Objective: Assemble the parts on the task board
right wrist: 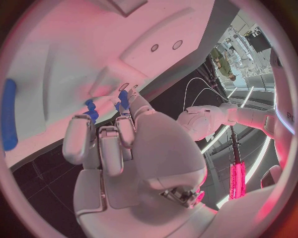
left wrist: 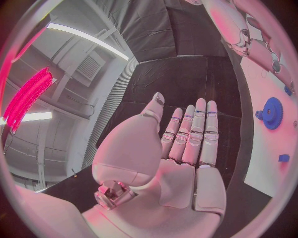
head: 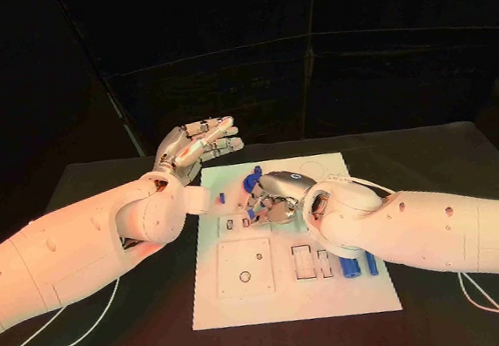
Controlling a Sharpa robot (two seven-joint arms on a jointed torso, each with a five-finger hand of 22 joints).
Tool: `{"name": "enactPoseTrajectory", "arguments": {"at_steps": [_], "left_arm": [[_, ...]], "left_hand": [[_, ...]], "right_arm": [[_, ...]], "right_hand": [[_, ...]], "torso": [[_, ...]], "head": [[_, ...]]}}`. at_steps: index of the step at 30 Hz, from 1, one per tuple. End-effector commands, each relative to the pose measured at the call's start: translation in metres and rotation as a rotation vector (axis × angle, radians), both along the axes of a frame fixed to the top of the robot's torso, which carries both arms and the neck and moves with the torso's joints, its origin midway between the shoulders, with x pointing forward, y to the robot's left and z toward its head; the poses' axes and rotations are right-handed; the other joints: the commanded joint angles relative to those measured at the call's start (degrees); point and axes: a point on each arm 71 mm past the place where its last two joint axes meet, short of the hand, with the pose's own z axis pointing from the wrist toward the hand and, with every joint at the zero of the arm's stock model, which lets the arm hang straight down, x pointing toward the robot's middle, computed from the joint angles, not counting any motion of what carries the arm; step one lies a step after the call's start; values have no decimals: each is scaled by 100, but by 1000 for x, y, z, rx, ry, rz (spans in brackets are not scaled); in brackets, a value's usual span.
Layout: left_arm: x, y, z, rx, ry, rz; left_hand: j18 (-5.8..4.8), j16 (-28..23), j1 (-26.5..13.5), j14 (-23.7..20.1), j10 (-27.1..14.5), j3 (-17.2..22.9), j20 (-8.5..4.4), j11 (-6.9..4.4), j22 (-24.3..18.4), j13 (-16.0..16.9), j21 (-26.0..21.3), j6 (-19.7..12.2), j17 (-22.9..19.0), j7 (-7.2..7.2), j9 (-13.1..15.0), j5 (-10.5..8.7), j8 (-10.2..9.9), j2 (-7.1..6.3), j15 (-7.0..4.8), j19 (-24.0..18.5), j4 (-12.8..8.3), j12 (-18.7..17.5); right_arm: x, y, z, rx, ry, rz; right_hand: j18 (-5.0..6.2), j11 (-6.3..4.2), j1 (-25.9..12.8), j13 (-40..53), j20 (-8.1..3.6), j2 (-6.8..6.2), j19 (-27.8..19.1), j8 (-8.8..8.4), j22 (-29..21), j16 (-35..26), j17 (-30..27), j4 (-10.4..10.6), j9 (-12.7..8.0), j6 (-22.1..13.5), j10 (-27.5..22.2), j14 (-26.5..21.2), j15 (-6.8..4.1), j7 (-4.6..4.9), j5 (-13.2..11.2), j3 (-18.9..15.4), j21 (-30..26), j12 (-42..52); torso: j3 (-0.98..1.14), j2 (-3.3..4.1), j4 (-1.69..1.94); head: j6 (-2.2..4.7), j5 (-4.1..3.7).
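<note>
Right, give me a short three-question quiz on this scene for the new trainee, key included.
1. True or false: the left hand holds a blue part.
2. Which hand is down over the task board? A) left B) right
3. Fill in: the blue gear lies on the ____.

Key: 1 false, its fingers are spread and empty. 2 B, the right hand. 3 task board.
</note>
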Motion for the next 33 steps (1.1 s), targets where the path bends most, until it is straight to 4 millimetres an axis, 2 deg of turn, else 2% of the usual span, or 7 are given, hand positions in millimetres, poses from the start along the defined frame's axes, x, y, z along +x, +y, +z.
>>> {"name": "enactPoseTrajectory", "arguments": {"at_steps": [1,22,28,33], "left_arm": [[0,0,2,-3,-13,2],[0,0,2,-3,-14,3],[0,0,2,-3,-14,3],[0,0,2,-3,-14,3]], "left_hand": [[43,-16,29,32,22,-7,0,-25,-4,-1,-23,16,-5,209,1,17,-15,33,4,51,-41,6],[46,-16,33,44,18,-3,-5,-25,1,-5,-13,15,-5,213,-1,18,-17,40,-1,82,-57,2],[46,-16,33,44,18,-3,-5,-25,1,-5,-13,15,-5,213,-1,18,-17,40,-1,82,-57,2],[46,-16,33,44,18,-3,-5,-25,1,-5,-13,15,-5,213,-1,18,-17,40,-1,82,-57,2]], "right_arm": [[1,0,-1,-12,-13,-19],[1,3,-12,-46,35,-20],[0,2,-16,-68,58,-16],[0,2,-17,-79,68,-16]], "right_hand": [[-38,-218,-10,73,1,22,22,20,6,-2,889,-1,8,136,266,459,-22,-87,-39,30,-4,-15],[-32,-208,-144,52,6,-73,6,-1,-22,-14,869,29,3,113,245,455,-15,-76,-58,62,-18,-42],[-30,-204,-194,50,9,-101,0,-6,-31,-15,869,48,3,108,241,456,-12,-73,-60,67,-24,-46],[-28,-199,-253,46,13,-132,-6,-17,-42,-18,865,74,1,93,236,455,-7,-67,-61,64,-30,-51]], "torso": [[-3,-4,-1],[-2,-7,-2],[-4,-8,0],[0,-8,-8]], "head": [[-24,7],[-64,19],[-85,-18],[-91,-10]]}}
